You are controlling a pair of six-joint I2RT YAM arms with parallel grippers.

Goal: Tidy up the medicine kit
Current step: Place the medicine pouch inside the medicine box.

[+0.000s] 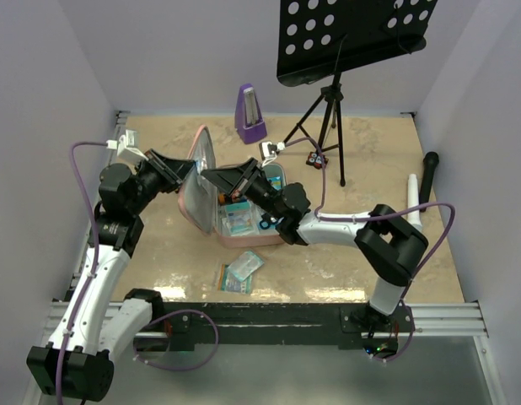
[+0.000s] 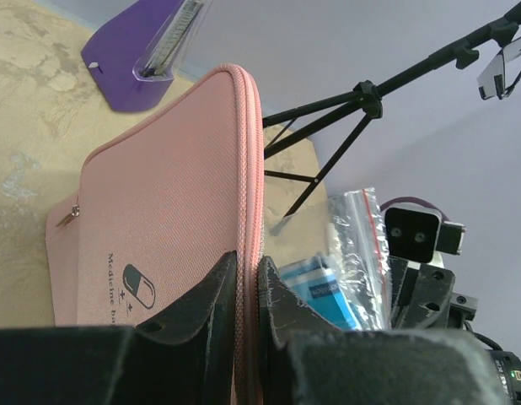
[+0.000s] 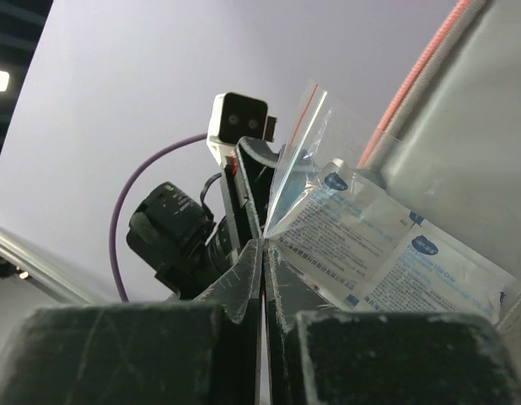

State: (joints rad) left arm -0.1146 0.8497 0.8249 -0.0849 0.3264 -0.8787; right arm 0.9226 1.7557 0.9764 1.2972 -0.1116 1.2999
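Left wrist, lower centre: the medicine kit [image 2: 159, 211] is pinched by the left gripper [image 2: 248, 268]. A bag [image 3: 345, 228] is seemingly clamped by the right gripper [image 3: 262, 251].

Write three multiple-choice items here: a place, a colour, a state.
1. Where does the purple metronome stand? A. beyond the medicine kit, at the far side B. inside the kit C. at the near edge
2. What colour is the kit's outside? A. blue B. green C. pink
3. How is the right claw? A. open, empty B. shut on a clear zip bag of packets C. shut on the metronome
Answers: 1 A, the top view shows it past the kit; 2 C, pink fabric; 3 B, the bag is pinched in it.
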